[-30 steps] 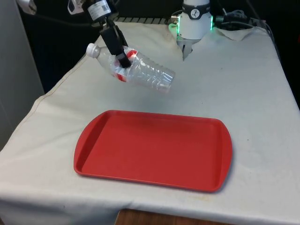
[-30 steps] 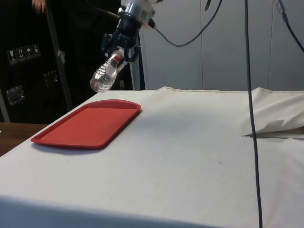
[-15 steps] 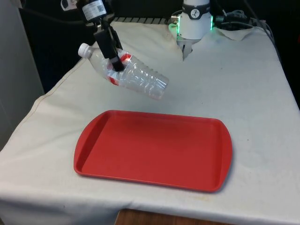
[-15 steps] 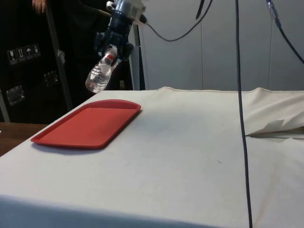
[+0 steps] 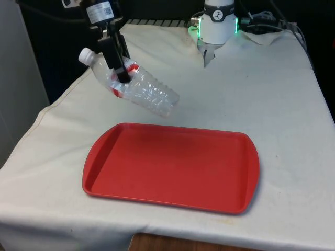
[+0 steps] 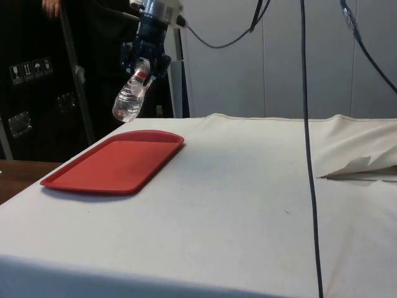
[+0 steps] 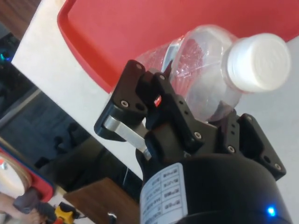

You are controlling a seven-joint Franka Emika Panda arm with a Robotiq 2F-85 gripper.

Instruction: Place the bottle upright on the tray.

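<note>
Front view: gripper [image 5: 121, 73] clamps the bottle [image 5: 137, 89] around its red label, upper left, tilted above the tray [image 5: 172, 196]. Side view: bottle [image 6: 128, 99] hangs base-down — airborne. Wrist view: cap [image 7: 258, 60] close. Risk — releasing while tilted topples it.

Front, side, close wrist views; shared tray [image 5: 172, 167].
</note>
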